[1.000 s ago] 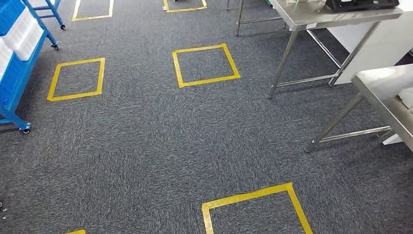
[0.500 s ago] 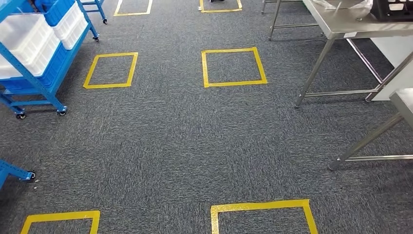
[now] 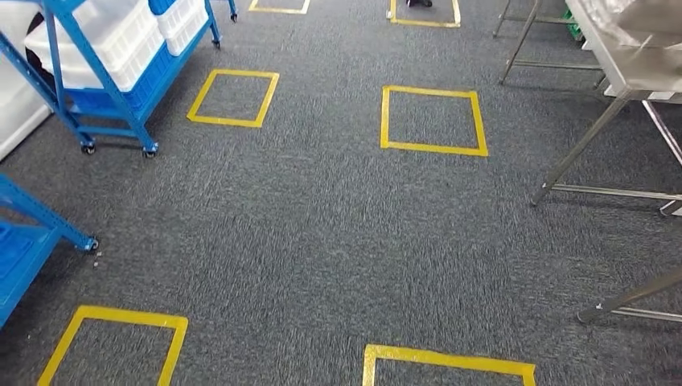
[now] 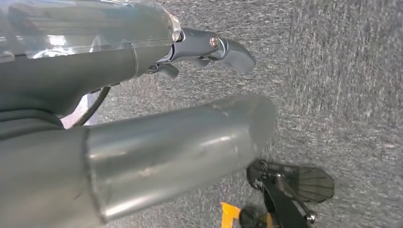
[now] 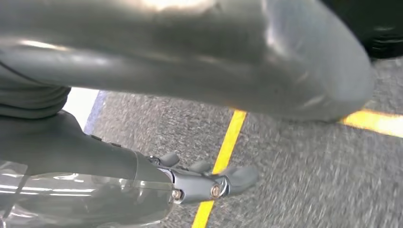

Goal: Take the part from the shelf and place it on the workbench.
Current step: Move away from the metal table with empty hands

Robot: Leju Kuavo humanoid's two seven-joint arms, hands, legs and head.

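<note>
Left hand (image 4: 209, 50): hangs over grey carpet (image 3: 322, 241), fingers apart and holding nothing. Right hand (image 5: 209, 183): likewise loose and empty, fingers apart, above a yellow tape line (image 5: 223, 156) on the carpet.

Part: not identifiable in these views. Judged to lie in one of the white bins (image 3: 121, 40) on the blue shelf cart (image 3: 112, 96), which stands well ahead of the left hand and off to its outer side; contents of the bins cannot be made out.

Workbench (image 3: 635, 64): steel, on thin legs, well ahead of the right hand and off to its outer side, with crumpled clear plastic on top.

Step in hand, as judged: walking approach to the shelf; nothing picked up yet.

Handling notes:
- Turn toward the cart and stop square to its bins, close enough for a hand to reach in without leaning.
- Keep both hands low and unclenched while walking, clear of the cart's blue frame.
- Mind the second blue cart (image 3: 32, 233) near the left hand's side.
- Confirm the part by sight before reaching.
</note>
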